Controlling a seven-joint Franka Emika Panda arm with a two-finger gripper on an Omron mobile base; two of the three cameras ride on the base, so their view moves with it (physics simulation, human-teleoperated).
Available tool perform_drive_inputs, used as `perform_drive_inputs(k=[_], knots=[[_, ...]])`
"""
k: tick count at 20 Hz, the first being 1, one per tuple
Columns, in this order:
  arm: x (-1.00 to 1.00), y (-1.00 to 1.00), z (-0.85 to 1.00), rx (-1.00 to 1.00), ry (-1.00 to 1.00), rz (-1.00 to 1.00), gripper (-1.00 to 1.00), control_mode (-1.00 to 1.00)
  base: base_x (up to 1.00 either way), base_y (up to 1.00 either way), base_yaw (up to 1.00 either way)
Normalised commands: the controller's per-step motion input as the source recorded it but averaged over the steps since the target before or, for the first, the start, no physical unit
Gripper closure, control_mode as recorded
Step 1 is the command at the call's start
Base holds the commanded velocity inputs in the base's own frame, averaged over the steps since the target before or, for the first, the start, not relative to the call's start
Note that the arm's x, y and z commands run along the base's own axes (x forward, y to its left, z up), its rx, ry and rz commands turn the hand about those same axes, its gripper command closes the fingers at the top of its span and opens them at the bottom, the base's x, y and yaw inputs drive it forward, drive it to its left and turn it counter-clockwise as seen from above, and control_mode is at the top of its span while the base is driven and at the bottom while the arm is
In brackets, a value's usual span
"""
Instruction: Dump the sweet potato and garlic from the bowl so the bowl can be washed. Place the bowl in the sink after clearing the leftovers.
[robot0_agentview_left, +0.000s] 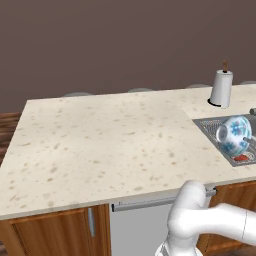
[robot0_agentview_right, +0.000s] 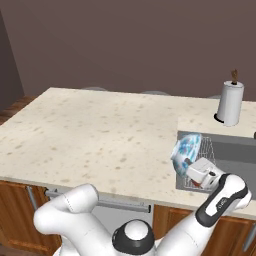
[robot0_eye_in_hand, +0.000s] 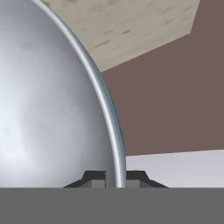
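Observation:
The bowl (robot0_agentview_left: 234, 134), light blue patterned outside, is tipped on its side above the dark grey sink (robot0_agentview_left: 204, 121). My gripper (robot0_agentview_right: 188, 163) is shut on the bowl's rim. In the hand view the rim (robot0_eye_in_hand: 114, 144) runs between the two fingertips, and the bowl's glossy inside (robot0_eye_in_hand: 48, 109) covers the left half. From the right base view the bowl (robot0_agentview_right: 185, 149) hangs over the sink's (robot0_agentview_right: 227, 148) near left corner. A reddish-orange sweet potato (robot0_agentview_left: 241, 158) lies on the wire rack under the bowl. The garlic is hidden or out of view.
A paper towel roll (robot0_agentview_left: 221, 88) stands on the counter behind the sink. The wide speckled counter (robot0_agentview_left: 100, 140) stretches to the left. A wire rack (robot0_agentview_right: 207, 149) lines the sink basin. Wooden cabinets (robot0_agentview_left: 50, 232) and a grey dishwasher front (robot0_agentview_left: 140, 225) sit below the counter edge.

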Motion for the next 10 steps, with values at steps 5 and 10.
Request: perform_drive_inputs(k=[5,10], knots=[[0.00,0.17,0.00,0.03,-0.03,0.00,1.00,-1.00,0.00,0.00,0.00],[-0.10,0.96,0.21,-0.16,-0.24,0.00,1.00,-1.00,0.00,0.00,0.00]])
